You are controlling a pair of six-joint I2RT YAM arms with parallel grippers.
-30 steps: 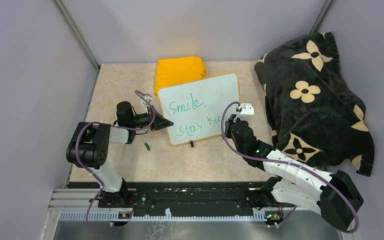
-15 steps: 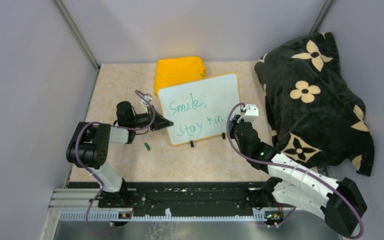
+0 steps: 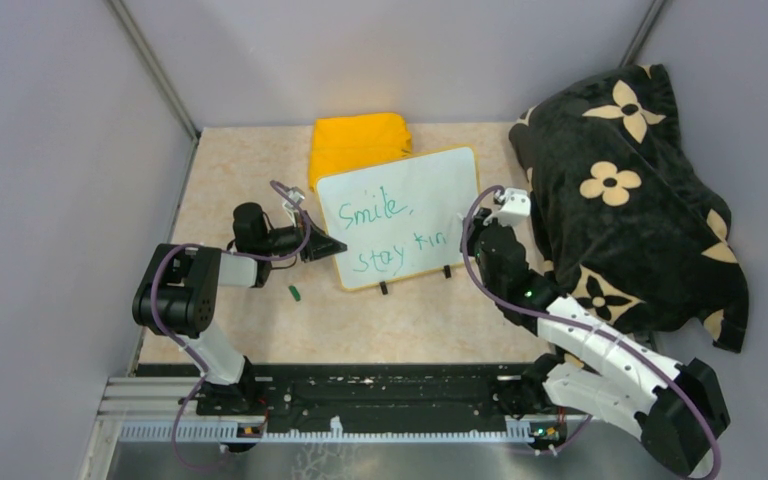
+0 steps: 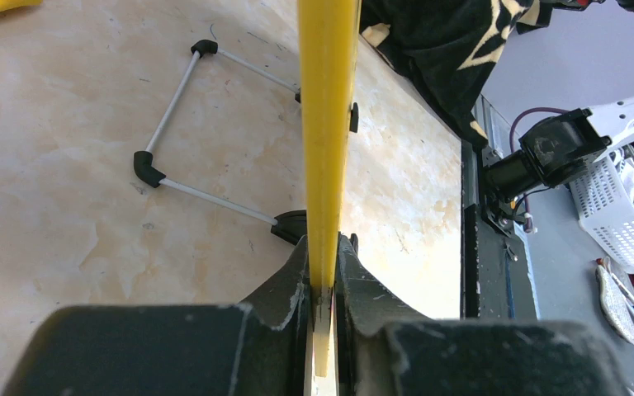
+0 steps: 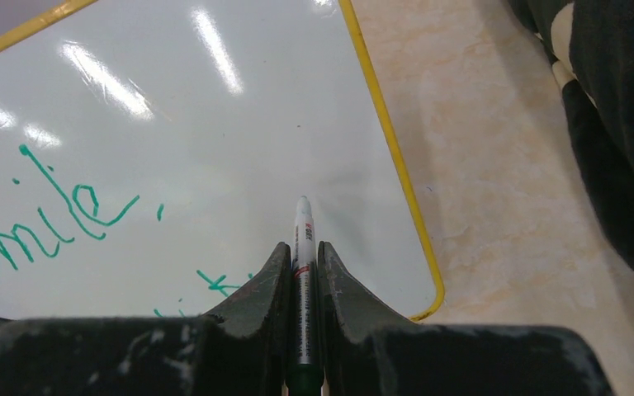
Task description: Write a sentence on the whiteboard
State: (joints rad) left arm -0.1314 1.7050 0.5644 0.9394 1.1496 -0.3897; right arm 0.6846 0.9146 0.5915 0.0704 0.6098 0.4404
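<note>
The whiteboard [image 3: 430, 185], white with a yellow rim, stands tilted on the table's middle. The sentence [image 3: 370, 212] in green reads "Smile," with "stay kin" below it; part of it shows in the right wrist view [image 5: 49, 206]. My left gripper [image 3: 332, 247] is shut on the board's left edge, and the yellow rim [image 4: 327, 124] runs between its jaws [image 4: 328, 264]. My right gripper [image 3: 475, 238] is at the board's right end, shut on a white marker [image 5: 303, 239]. The marker's tip is over blank board to the right of the last letters. I cannot tell whether it touches.
A folded yellow cloth [image 3: 358, 140] lies behind the board. A black flowered blanket [image 3: 620, 190] fills the right side. A small green cap [image 3: 295, 293] lies on the table near the left arm. The board's wire stand [image 4: 173, 124] rests on the table behind it.
My right gripper has moved right and farther back along the board with the marker. More of the second line now shows, reading "stay kin". The left arm and the board have not moved.
</note>
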